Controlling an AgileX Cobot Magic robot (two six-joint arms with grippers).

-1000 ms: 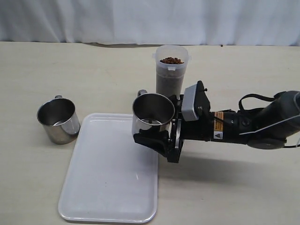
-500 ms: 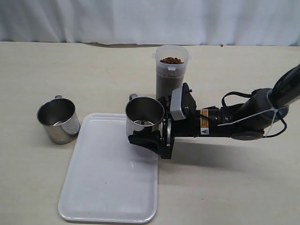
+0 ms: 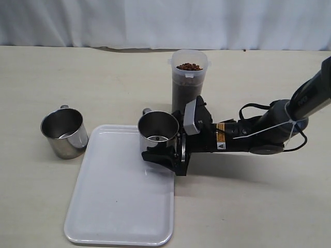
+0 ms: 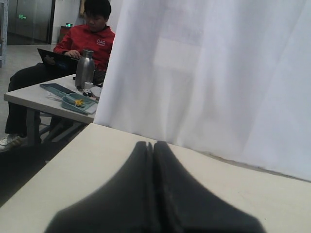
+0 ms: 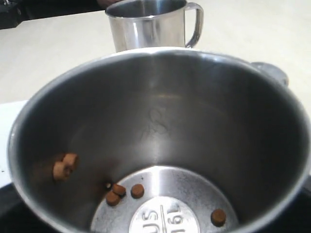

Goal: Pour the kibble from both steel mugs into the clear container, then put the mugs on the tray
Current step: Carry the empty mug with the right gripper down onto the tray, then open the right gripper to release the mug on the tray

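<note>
Just lowered mug (image 3: pixel 158 135) onto tray's (image 3: pixel 119 206) upper-right corner, clamped in right gripper (image 3: pixel 161 147); probably ready to release. Left gripper (image 4: pixel 153 145) pressed together, empty.

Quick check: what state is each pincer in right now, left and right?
Left pincer: closed, holding nothing.
Right pincer: gripping a short shiny stainless-steel mug.

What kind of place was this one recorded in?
Probably an indoor lab or office set up for robot recording: a beige table backed by a white curtain, and past the curtain's edge a person working at a laptop on a desk.
</note>
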